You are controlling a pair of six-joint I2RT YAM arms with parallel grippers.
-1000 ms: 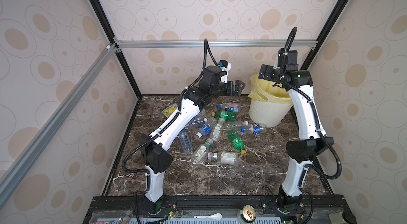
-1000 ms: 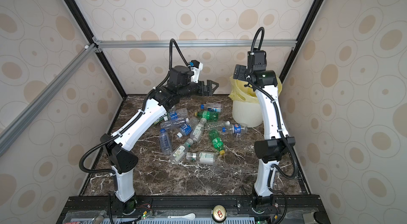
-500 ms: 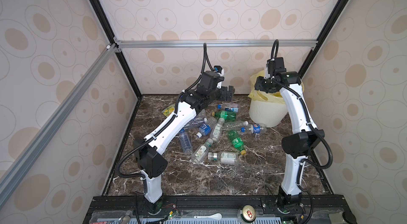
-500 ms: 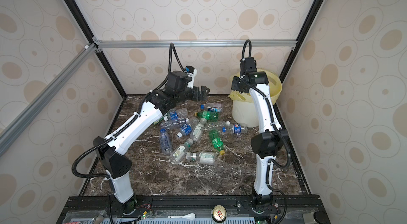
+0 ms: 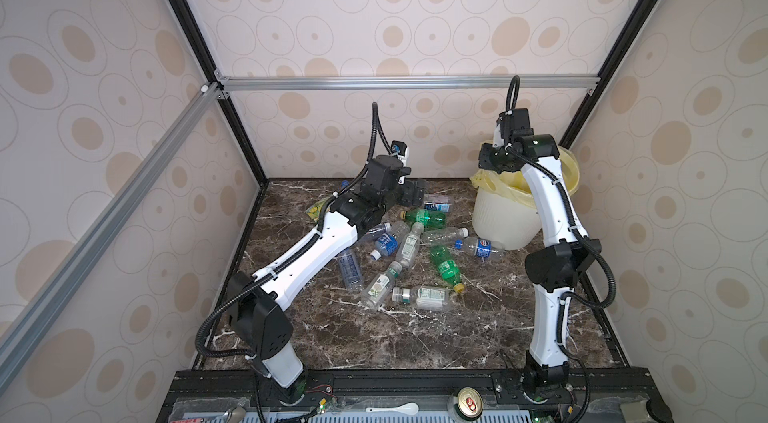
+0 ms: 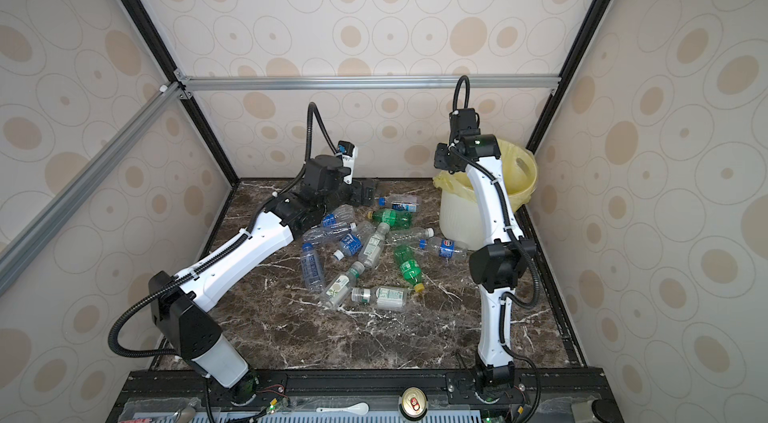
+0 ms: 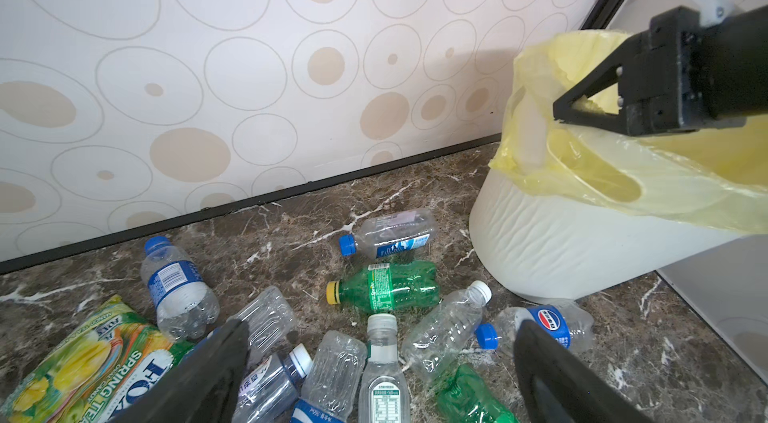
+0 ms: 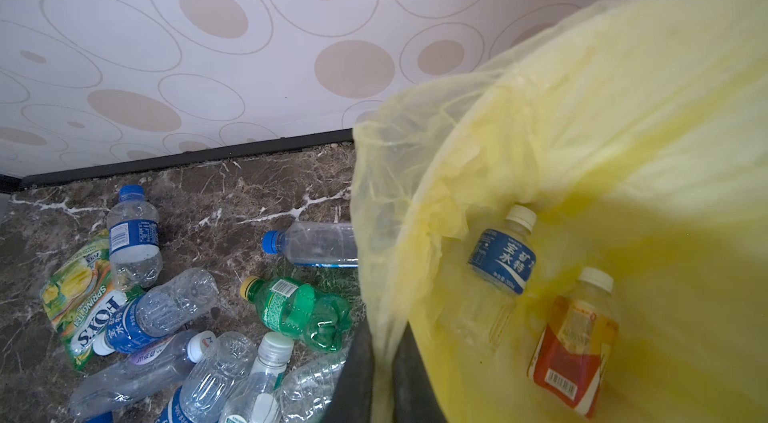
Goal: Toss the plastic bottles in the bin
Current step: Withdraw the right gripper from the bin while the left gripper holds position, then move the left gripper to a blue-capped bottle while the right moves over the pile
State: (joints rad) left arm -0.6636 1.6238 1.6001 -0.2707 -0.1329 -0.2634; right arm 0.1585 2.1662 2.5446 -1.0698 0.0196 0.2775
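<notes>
"Yellow bag (image 8: 582, 109) lines the bin (image 5: 498, 217), and two bottles lie in it already: a blue-labelled bottle (image 8: 503, 259) and an orange-red bottle (image 8: 573, 342). Where do we stand?"

"Our right claw (image 7: 561, 112) is pressed together at the bin's rim with no bottle in it. Whether it nips the bag we cannot tell. Our left claw (image 7: 380, 329) is spread wide above the pile (image 5: 409, 242), holding nothing."

"So we pick with the left. Which one?"

"We would take the green bottle (image 7: 386, 288), just ahead of that claw and near the bin. Nothing lies on it."

"How do we grip it well?"

"We bring one finger down each side of its middle, across its length, and close only once both tips are low by the floor (image 5: 415, 338). It looks light and round, so we judge it may roll or squirt out. We keep off the packet (image 7: 95, 350), which is not ours to throw."

"And the right arm?"

"We would lift it clear of the rim first, so the bag is not dragged and the left has room."
</notes>
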